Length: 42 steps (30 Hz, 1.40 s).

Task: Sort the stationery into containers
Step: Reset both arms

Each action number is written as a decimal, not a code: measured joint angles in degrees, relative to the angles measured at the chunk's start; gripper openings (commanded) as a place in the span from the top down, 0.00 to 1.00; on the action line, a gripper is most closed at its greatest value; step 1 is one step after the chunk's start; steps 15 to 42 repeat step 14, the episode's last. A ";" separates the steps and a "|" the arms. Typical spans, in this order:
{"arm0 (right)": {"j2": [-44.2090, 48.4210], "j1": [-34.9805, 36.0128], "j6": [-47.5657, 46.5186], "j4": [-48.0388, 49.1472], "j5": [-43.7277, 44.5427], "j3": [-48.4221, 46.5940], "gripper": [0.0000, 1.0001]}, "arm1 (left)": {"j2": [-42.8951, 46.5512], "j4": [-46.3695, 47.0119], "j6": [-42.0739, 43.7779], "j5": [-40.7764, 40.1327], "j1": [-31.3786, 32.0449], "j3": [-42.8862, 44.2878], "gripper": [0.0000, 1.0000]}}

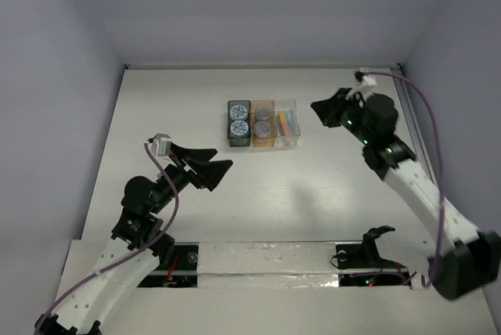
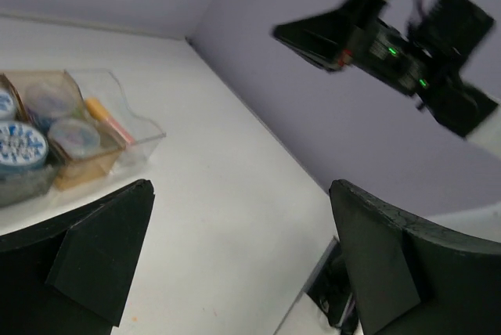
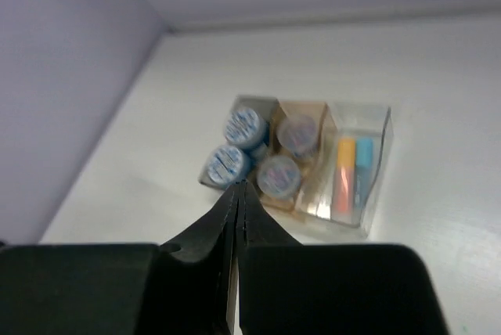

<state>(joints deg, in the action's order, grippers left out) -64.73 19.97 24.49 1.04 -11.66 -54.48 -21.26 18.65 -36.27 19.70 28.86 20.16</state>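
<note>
The sticks (image 1: 286,124) and discs (image 1: 239,127) all lie inside the boxes (image 1: 264,145). I see none loose around them, so I judge the sorting done or nearly so.

The danger now is my own arms. The joined row looks light, and a low sweep past it could shove or tip it and spill what is sorted. Another reach inside could drag a stick out.

The grey box (image 1: 230,124) holds two blue-patterned discs. The tan box (image 1: 273,138) in the middle holds two purple-grey ones. The clear box (image 1: 296,125) holds orange and blue sticks, plus others I cannot separate.

My right gripper (image 1: 314,106), fingers pressed together and empty, hangs just right of the clear box. My left gripper (image 1: 224,157), spread wide and empty, is well apart on the near-left side of the boxes.
</note>
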 measured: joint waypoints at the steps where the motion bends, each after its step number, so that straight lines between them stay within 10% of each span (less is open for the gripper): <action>1: 5.49 0.00 0.35 0.44 0.59 1.64 1.00 | 0.02 -0.72 0.46 -0.48 0.00 1.84 0.05; 5: 25.77 0.00 0.79 2.67 3.85 5.14 0.97 | -0.02 -6.93 4.37 -4.20 0.00 12.15 0.02; 9: 39.93 0.00 1.03 1.51 8.28 5.84 0.01 | 0.39 -11.26 8.07 -9.18 0.00 22.05 0.01; 42: 46.47 0.00 0.42 -6.86 15.96 6.38 0.00 | 4.02 -14.51 10.49 -14.86 0.00 24.65 0.01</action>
